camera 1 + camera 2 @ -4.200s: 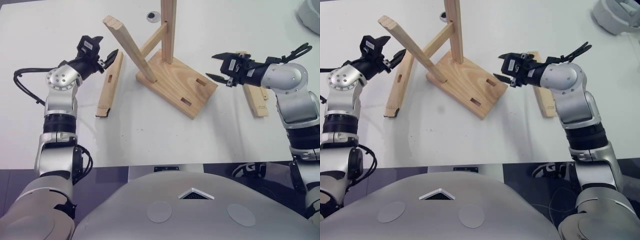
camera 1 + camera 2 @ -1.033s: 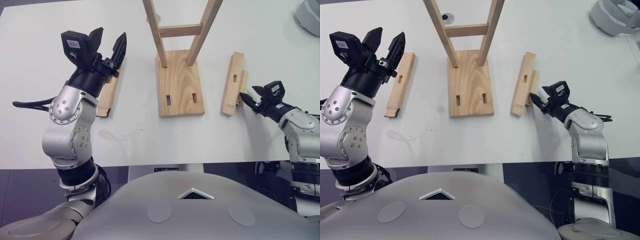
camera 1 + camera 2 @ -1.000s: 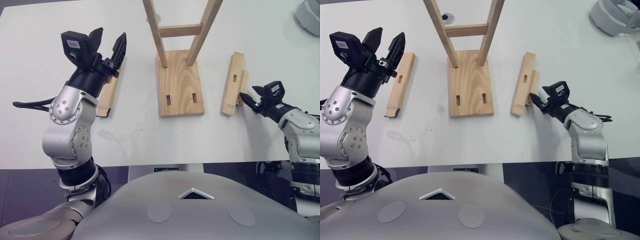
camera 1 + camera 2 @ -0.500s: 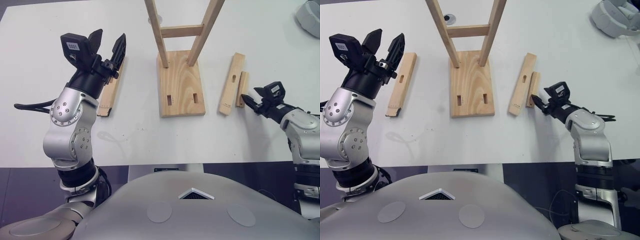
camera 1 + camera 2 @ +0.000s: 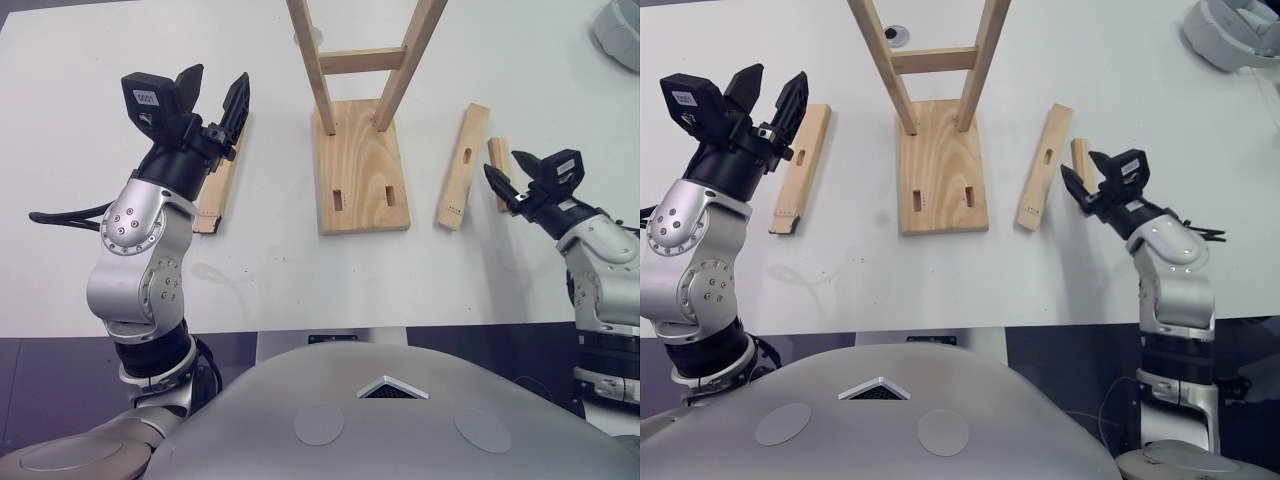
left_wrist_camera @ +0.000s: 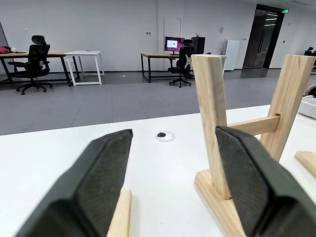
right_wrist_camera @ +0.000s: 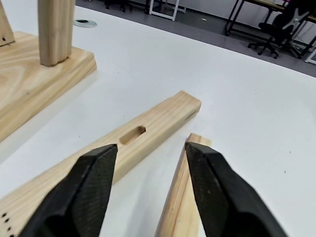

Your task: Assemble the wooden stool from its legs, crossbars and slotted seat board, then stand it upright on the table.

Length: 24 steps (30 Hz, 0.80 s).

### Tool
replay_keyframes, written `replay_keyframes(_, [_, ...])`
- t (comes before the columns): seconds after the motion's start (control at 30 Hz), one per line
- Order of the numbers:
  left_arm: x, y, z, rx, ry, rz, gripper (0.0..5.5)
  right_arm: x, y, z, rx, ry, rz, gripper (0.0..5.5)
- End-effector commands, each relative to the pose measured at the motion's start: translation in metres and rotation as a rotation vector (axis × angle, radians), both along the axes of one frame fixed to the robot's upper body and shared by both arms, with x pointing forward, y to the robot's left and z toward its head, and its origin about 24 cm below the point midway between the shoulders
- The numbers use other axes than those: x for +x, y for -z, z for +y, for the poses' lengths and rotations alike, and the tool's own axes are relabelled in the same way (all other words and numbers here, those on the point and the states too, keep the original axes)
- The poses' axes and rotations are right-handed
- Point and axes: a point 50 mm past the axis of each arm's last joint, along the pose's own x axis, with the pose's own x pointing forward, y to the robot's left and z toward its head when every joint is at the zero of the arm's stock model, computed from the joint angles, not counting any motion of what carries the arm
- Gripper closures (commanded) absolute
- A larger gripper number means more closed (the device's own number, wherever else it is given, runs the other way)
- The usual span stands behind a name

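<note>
The slotted seat board lies flat mid-table with two legs standing in its far slots, joined by a crossbar. Its two near slots are bare. One loose leg lies left of the board, and my left gripper hangs open above its far end. Another slotted loose leg lies right of the board, with a short crossbar just beyond it. My right gripper is open, low over that crossbar, its fingers straddling the gap between it and the leg.
A small black round fitting sits in the table behind the stool. A pale grey object lies at the far right corner. The white table has open surface in front of the seat board, up to its near edge.
The short crossbar has slid right, away from the right loose leg, whose near end swung slightly left. My right gripper came down and stayed as open as before. Left arm rose and shifted.
</note>
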Motion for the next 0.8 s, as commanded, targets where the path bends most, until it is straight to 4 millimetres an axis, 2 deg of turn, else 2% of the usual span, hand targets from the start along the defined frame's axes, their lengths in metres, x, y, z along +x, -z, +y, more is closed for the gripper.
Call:
replay_keyframes(0.03, [-0.002, 0.003, 0.002, 0.022, -0.008, 0.011, 2.38, -0.01, 0.003, 0.001, -0.008, 0.093, 0.0, 2.89])
replay_keyframes(0.07, [-0.003, 0.004, 0.001, 0.025, -0.007, 0.013, 2.38, -0.011, 0.003, 0.002, 0.003, 0.116, -0.01, 2.89])
replay_keyframes(0.2, [-0.004, 0.007, -0.001, 0.038, 0.001, 0.021, 2.38, -0.015, 0.005, 0.002, 0.029, 0.186, -0.008, 2.09])
replay_keyframes(0.5, [-0.004, 0.009, -0.001, 0.049, 0.009, 0.026, 2.38, -0.026, 0.037, -0.007, -0.027, 0.253, 0.238, 2.09])
replay_keyframes(0.6, [-0.002, 0.009, -0.002, 0.049, 0.018, 0.026, 2.38, -0.03, 0.042, -0.004, -0.025, 0.25, 0.283, 2.09])
replay_keyframes(0.8, [0.0, 0.01, -0.002, 0.051, 0.019, 0.024, 2.38, -0.023, 0.038, -0.002, -0.027, 0.291, 0.297, 3.09])
